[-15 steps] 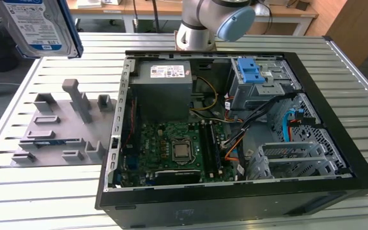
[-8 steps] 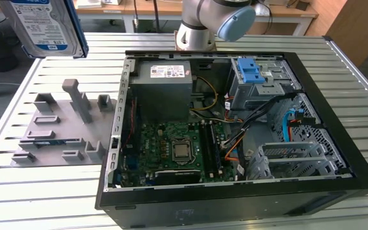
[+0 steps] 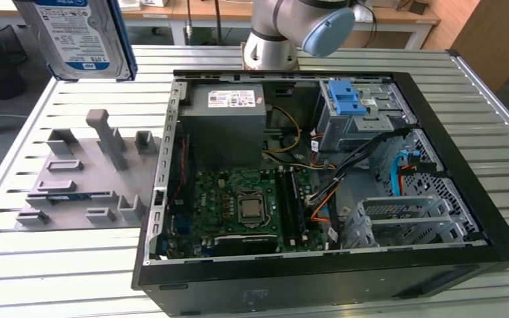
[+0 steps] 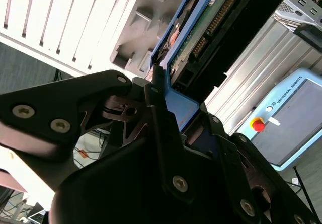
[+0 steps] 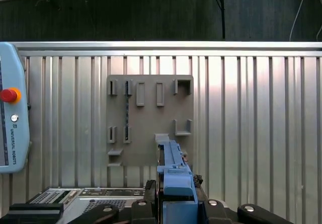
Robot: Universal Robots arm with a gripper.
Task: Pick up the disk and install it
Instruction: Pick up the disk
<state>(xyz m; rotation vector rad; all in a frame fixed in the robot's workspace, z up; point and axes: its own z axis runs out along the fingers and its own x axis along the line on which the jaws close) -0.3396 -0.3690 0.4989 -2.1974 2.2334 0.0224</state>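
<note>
Fingers (image 4: 160, 123) clamped on the disk (image 3: 85, 33) by its blue carrier edge; disk aloft above the grey fixture (image 3: 87, 179), long axis running out from fingers, drive cage (image 3: 360, 109) well apart toward the exterior view's right

You are seeing the computer case (image 3: 325, 281) and fixture block (image 3: 77, 199) from above in the exterior view; the first wrist view is looking straight down on that block (image 5: 149, 121), the second wrist view past the gripper (image 4: 173, 100).
</note>
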